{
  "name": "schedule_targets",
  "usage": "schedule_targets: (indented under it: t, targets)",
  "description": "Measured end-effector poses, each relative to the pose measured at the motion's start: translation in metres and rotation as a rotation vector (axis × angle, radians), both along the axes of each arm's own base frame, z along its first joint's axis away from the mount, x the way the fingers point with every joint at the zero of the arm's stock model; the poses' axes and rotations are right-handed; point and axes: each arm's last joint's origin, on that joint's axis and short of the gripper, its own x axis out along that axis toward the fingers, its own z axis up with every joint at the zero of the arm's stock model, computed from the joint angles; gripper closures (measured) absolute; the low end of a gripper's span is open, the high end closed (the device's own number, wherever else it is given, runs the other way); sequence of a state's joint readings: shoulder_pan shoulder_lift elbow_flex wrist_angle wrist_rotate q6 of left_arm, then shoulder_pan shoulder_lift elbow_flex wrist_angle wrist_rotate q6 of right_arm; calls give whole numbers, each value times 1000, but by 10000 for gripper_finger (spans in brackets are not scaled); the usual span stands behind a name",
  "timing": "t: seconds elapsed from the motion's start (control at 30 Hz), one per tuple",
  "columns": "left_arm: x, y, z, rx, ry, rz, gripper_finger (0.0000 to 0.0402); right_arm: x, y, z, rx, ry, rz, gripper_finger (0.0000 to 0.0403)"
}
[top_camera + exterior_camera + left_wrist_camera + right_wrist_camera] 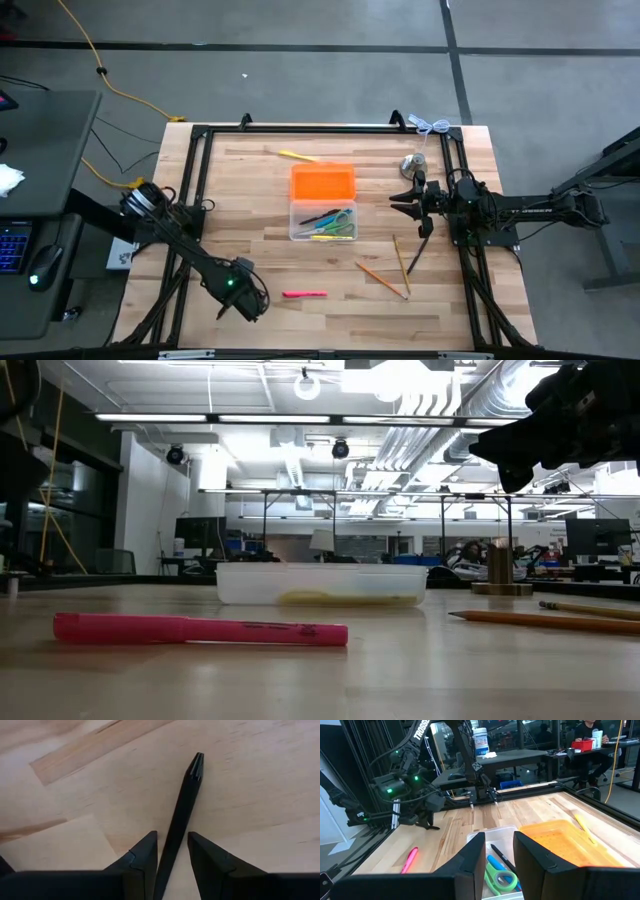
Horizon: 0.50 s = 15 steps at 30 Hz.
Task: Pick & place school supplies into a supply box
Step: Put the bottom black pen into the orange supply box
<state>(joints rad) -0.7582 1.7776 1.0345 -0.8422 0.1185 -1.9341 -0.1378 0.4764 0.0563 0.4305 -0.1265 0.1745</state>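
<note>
the left hand is low over the bench near its left near corner (near meaning the low camera's edge). it is open, with a finger on either side of a black pen and a sliver of wood showing on both sides, so i judge the grip isn't made yet. the pen runs lengthways down the gap, its ribbed tip pointing away from the wrist.

to do this step well, close gently and squarely so the thin barrel doesn't roll or squirt out. then lift straight up before swinging toward the middle of the bench.

just beside that hand, along the near edge, lies a pink marker. further toward the right edge lie two wooden pencils, and a yellow pen sits by the far edge.

the box is mid-bench. it is a clear shallow tray with its orange lid folded open on the far side, and green-handled scissors and a few pens are already inside.

the right hand waits above the bench between the box and the right edge, open and empty.
</note>
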Motion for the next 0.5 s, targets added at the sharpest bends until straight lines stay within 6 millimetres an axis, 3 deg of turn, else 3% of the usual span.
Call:
schedule_targets:
  t: [0.5]
  targets:
    - [-5, 5, -14, -5, -35, -65, 261, 0, 0, 0, 0, 0, 0, 324]
